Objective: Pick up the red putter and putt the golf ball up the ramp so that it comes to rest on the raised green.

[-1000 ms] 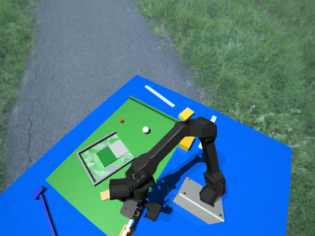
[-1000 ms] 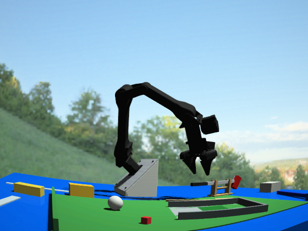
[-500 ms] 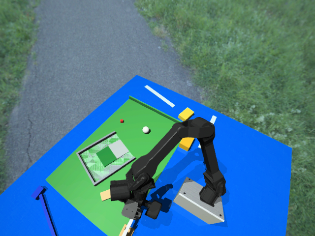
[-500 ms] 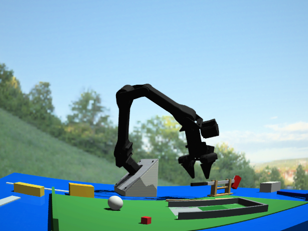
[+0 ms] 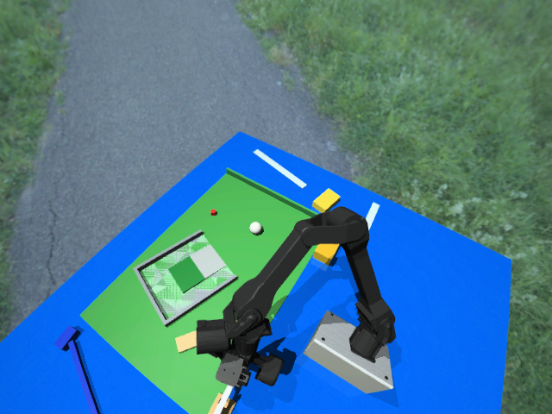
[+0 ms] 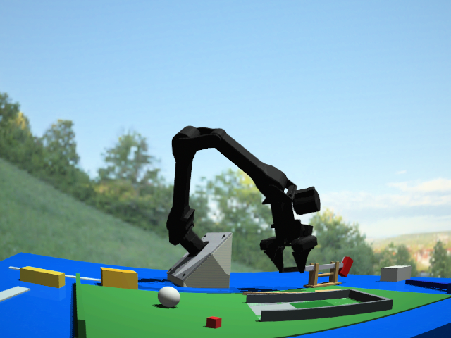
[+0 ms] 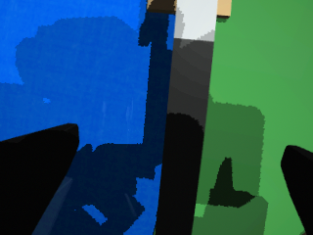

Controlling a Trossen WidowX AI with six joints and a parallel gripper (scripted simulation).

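The red putter lies across a small wooden stand (image 6: pixel 323 275) at the green mat's (image 5: pixel 134 329) (image 7: pixel 274 59) edge. Its red head (image 6: pixel 346 265) points away from the arm, then come its white shaft (image 6: pixel 322 267) (image 7: pixel 199 0) (image 5: pixel 225 393) and dark grip (image 7: pixel 183 170). My gripper (image 5: pixel 249 372) (image 6: pixel 289 267) (image 7: pixel 182 145) is open, pointing down, with one finger on each side of the dark grip. The white golf ball (image 5: pixel 255 228) (image 6: pixel 168 296) sits on the mat, far from the gripper. The raised green (image 5: pixel 185 273) (image 6: pixel 316 301) lies inside a grey frame.
A small red cube (image 5: pixel 213 211) (image 6: pixel 213 322) sits near the ball. Two yellow blocks (image 5: pixel 325 199) (image 5: pixel 325 254) (image 6: pixel 41 276) (image 6: pixel 119 278) line the mat's edge. A blue putter (image 5: pixel 78 356) lies at the left. The arm's grey wedge base (image 5: pixel 343 352) (image 6: pixel 211 265) stands nearby.
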